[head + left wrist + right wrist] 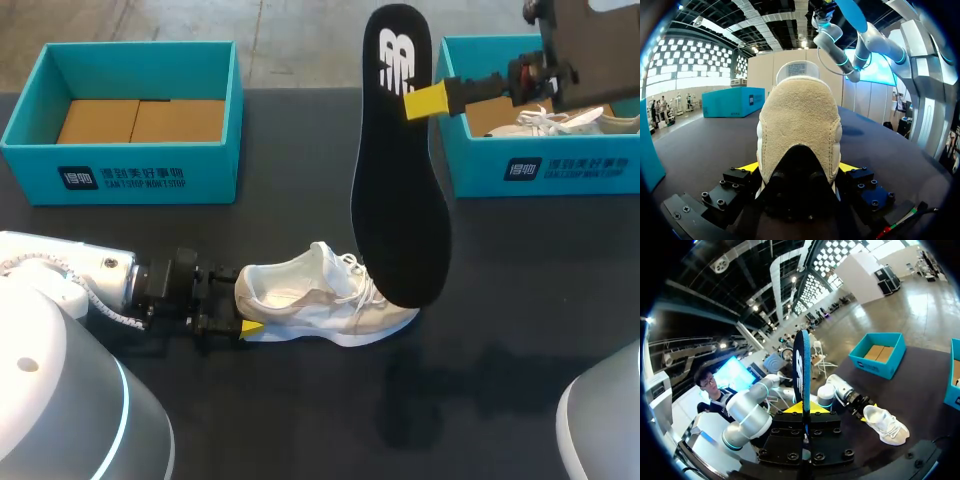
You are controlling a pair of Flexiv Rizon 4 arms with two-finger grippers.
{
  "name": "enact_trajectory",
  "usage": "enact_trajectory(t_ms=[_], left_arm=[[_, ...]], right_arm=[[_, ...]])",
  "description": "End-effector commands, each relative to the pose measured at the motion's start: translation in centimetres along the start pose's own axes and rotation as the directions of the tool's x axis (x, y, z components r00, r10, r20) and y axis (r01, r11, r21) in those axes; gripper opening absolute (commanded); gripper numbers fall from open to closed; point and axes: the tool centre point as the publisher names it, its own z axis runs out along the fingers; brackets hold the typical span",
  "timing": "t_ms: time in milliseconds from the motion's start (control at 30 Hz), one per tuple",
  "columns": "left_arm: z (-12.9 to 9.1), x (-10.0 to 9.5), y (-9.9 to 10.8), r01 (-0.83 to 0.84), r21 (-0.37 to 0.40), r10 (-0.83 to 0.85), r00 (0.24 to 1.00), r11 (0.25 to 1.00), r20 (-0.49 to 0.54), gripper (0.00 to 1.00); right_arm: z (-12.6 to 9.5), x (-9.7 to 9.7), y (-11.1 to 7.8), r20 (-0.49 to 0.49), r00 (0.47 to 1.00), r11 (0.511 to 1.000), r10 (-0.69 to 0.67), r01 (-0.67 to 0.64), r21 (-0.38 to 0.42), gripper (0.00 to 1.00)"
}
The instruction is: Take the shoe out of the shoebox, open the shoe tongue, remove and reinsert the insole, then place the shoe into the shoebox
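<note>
Head camera: fixed high behind the robot, looking down on the whole dark table (300, 400), with the shoe (320, 295) near the centre. Left wrist camera: low over the table, facing across it, right up against the shoe's heel, which fills the middle. Right wrist camera: well above the table, looking nearly level across the hall past the edge-on insole (801, 370), with the shoe at the lower right, small and far off. All three views share the shoe. The head and right wrist views also share the insole and the cardboard-lined box (120, 175).
</note>
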Motion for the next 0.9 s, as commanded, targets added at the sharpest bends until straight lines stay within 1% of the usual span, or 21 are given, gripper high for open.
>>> enact_trajectory(t_ms=[33, 433, 467, 500, 567, 600, 633, 667, 700, 833, 900], left_arm=[[0.1, 0.2, 0.2, -0.001, 0.000, 0.001, 1.000, 1.000, 0.004, 0.00], [0.1, 0.2, 0.2, -0.001, 0.000, 0.001, 1.000, 1.000, 0.004, 0.00], [0.1, 0.2, -0.1, 0.000, 0.000, 0.000, 1.000, 1.000, 0.002, 0.07], [0.1, 0.2, -0.3, 0.004, -0.013, -0.004, 1.000, 1.000, 0.007, 0.16], [0.0, 0.1, -0.6, 0.021, -0.028, -0.021, 1.000, 0.999, 0.003, 0.28], [0.0, 0.1, -0.7, 0.022, -0.041, -0.022, 1.000, 0.999, 0.000, 0.35], [0.0, 0.1, -0.7, 0.028, -0.057, -0.028, 1.000, 0.998, 0.001, 0.49], [0.0, 0.1, -0.8, 0.029, -0.077, -0.029, 1.000, 0.997, 0.003, 0.72], [-0.1, 0.1, -0.8, 0.033, -0.092, -0.033, 0.999, 0.995, 0.003, 0.99], [-0.4, -0.2, -1.0, 0.052, -0.118, -0.051, 0.999, 0.992, 0.011, 1.00], [-0.7, -0.2, -1.2, 0.057, -0.143, -0.055, 0.998, 0.988, 0.016, 1.00]], right_arm=[[0.3, -0.1, 0.1, 0.000, 1.000, 1.000, 0.001, -0.001, 0.002, 0.00], [0.3, -0.1, 0.1, 0.000, 1.000, 1.000, 0.001, -0.001, 0.002, 0.00], [0.3, -0.1, 0.1, 0.000, 1.000, 1.000, 0.001, -0.001, 0.002, 0.00], [0.3, -0.1, 0.1, 0.000, 1.000, 1.000, 0.001, -0.001, 0.002, 0.00], [0.3, -0.1, 0.1, 0.000, 1.000, 1.000, 0.001, -0.001, 0.002, 0.00], [0.3, -0.1, 0.1, 0.000, 1.000, 1.000, 0.001, -0.001, 0.002, 0.00], [0.3, -0.1, 0.1, 0.000, 1.000, 1.000, 0.001, -0.001, 0.002, 0.00], [0.3, -0.1, 0.1, 0.000, 1.000, 1.000, 0.001, -0.001, 0.002, 0.00], [0.3, -0.1, 0.1, 0.000, 1.000, 1.000, 0.001, -0.001, 0.002, 0.00], [0.3, -0.1, 0.1, 0.000, 1.000, 1.000, 0.001, -0.001, 0.002, 0.00], [0.3, -0.1, 0.1, 0.000, 1.000, 1.000, 0.001, -0.001, 0.002, 0.00]])
